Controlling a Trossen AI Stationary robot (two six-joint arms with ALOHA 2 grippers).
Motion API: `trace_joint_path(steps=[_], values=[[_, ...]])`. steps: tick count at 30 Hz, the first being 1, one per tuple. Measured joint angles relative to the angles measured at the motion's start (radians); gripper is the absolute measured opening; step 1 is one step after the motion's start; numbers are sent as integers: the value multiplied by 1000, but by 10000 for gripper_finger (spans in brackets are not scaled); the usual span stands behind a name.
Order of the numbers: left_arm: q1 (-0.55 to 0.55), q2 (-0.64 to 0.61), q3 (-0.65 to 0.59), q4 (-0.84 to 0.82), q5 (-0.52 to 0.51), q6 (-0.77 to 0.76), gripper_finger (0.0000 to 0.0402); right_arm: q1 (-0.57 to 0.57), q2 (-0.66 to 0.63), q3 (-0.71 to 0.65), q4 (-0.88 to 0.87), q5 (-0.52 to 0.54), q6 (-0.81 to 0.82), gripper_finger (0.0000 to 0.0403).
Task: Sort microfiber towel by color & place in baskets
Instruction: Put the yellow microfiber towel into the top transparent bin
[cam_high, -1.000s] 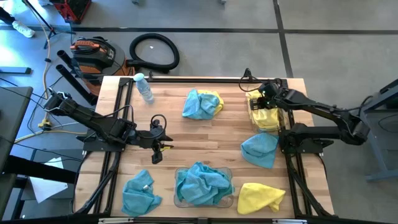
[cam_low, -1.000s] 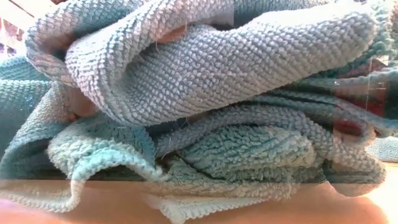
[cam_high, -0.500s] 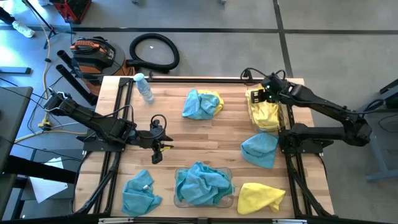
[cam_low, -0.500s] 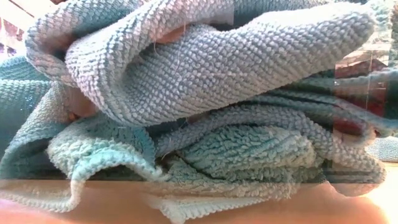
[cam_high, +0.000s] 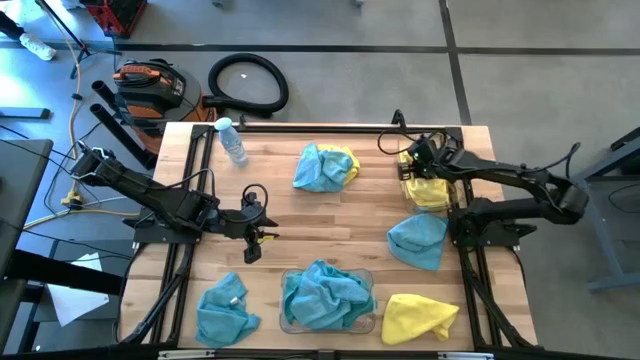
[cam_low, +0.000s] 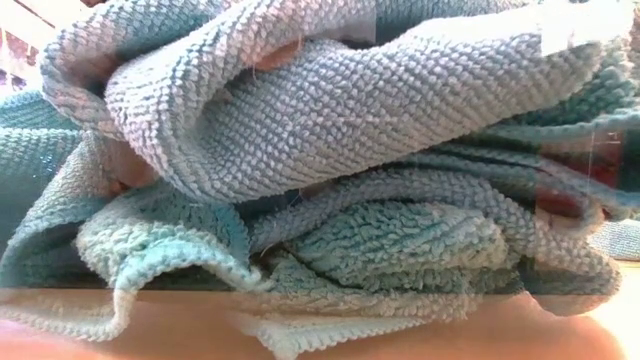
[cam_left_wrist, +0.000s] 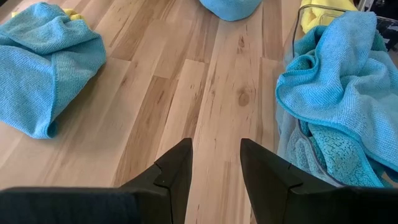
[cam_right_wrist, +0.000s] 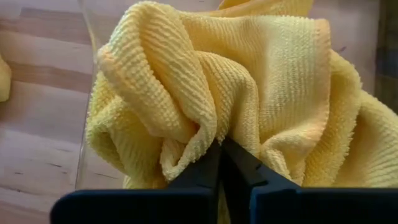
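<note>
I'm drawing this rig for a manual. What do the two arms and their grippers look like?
Both arms are dark, near-black, slim jointed links on black bases at the table's side edges. The left arm has thin cables looping at its wrist and a small yellow mark near the left gripper. The left gripper's fingers are flat, angular black pads. A cable loop also arcs over the right gripper.

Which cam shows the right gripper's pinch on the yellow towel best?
Right wrist view: the right gripper is shut on the yellow towel, fold between the tips. High view only shows the gripper over the basket. Low and left wrist views miss it.
</note>
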Motion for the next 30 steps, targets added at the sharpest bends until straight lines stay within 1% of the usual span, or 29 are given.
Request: trace_joint_path(steps=[3, 7, 15, 20, 23, 26, 28, 30], values=[[0, 0, 0, 0, 0, -6, 124, 0, -1, 24, -26, -2, -6, 3], [0, 0, 0, 0, -1, -8, 124, 0, -19, 96, -96, -5, -25, 8], [0, 0, 0, 0, -17, 8, 124, 23, -95, 265, -316, -5, -26, 9], [0, 0, 0, 0, -30, 8, 124, 61, -156, 331, -406, -4, -18, 8], [0, 0, 0, 1, -90, 8, 124, 127, -200, 347, -446, -4, 2, 3], [10, 5, 0, 11, -165, -9, 124, 230, -247, 348, -464, 10, 39, 2], [30, 14, -1, 19, -181, -18, 124, 310, -273, 348, -480, 47, 79, 2], [61, 29, -1, 57, -166, -9, 124, 388, -294, 348, -509, 110, 131, 1]])
